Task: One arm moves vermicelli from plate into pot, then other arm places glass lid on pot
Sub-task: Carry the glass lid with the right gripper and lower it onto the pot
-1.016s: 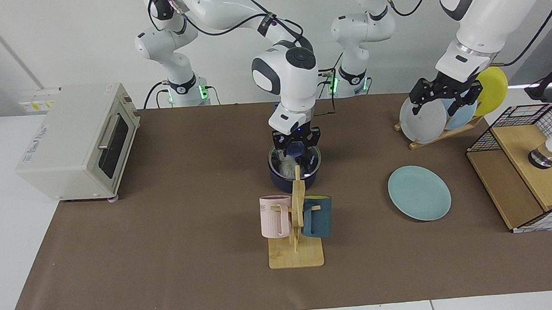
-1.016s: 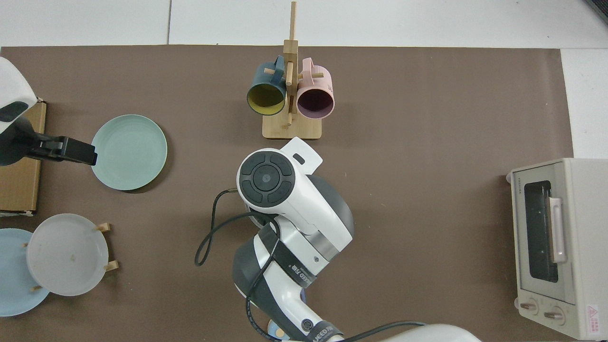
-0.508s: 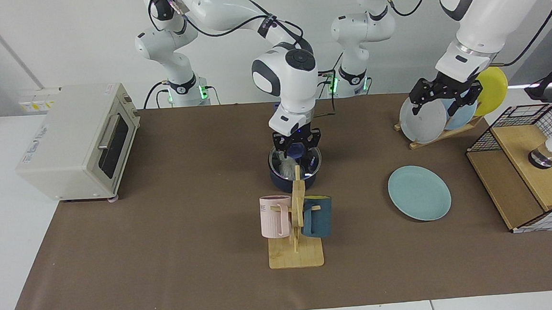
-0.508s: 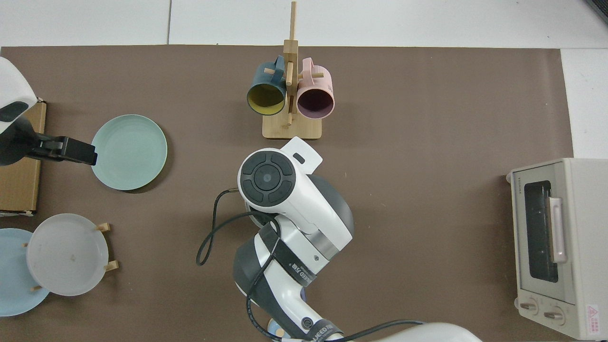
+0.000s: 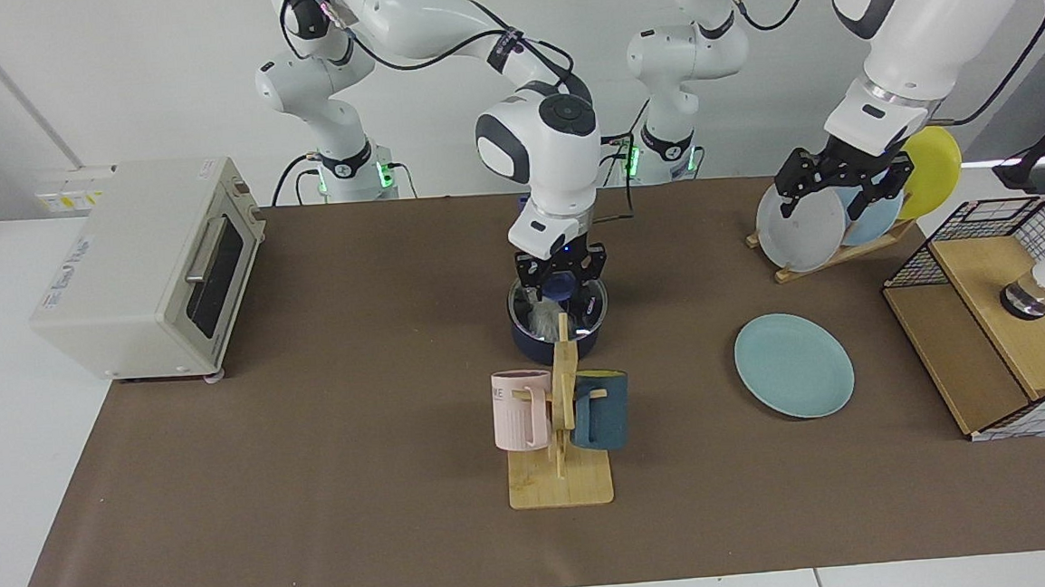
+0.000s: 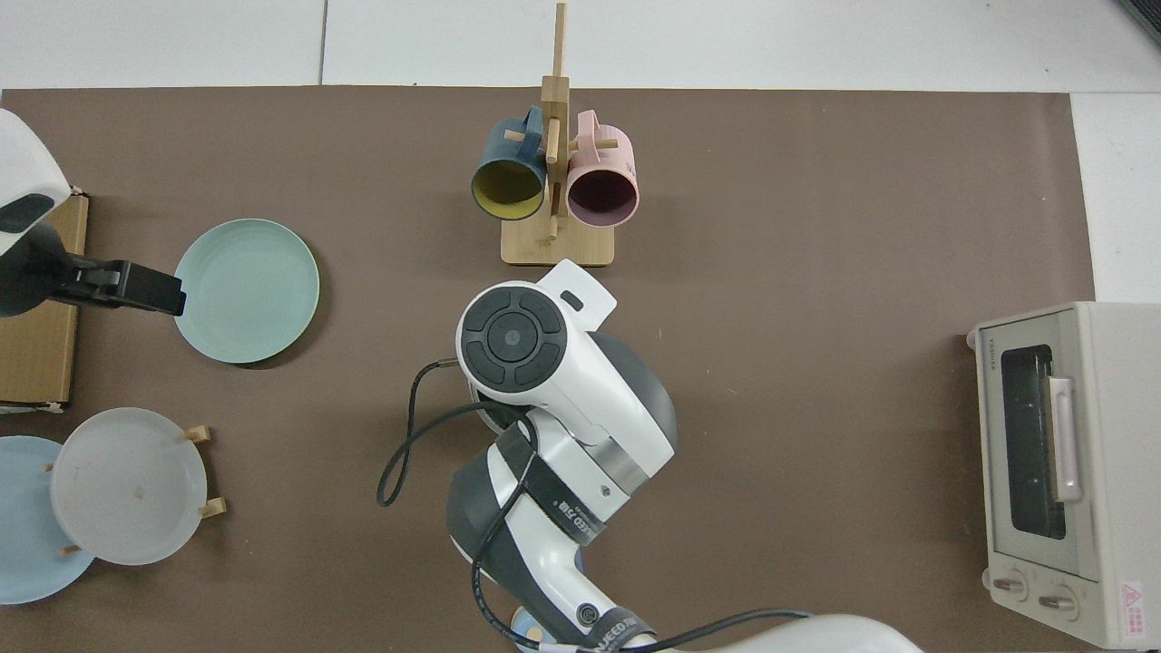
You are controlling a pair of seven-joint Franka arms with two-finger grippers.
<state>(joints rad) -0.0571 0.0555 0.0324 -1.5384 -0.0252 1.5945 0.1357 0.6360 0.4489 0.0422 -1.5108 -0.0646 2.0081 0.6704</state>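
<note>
The dark navy pot (image 5: 535, 345) stands mid-table behind the mug rack. The glass lid (image 5: 589, 312) lies on its rim, and white vermicelli (image 5: 539, 321) shows through the glass. My right gripper (image 5: 561, 279) hangs straight over the lid, its fingers closed on the blue knob. The teal plate (image 5: 794, 365) (image 6: 246, 290) lies bare on the mat. My left gripper (image 5: 837, 193) (image 6: 169, 296) waits raised in front of the dish rack, open and holding nothing. In the top view the right arm hides the pot and the lid.
A wooden mug rack (image 5: 557, 418) with a pink and a blue mug stands just in front of the pot. A toaster oven (image 5: 144, 262) sits at the view's left. A dish rack (image 5: 822, 225) with plates and a wire basket (image 5: 1013, 309) stand at its right.
My right gripper has stayed still above the lid, which stays on the pot. The left arm has not moved.
</note>
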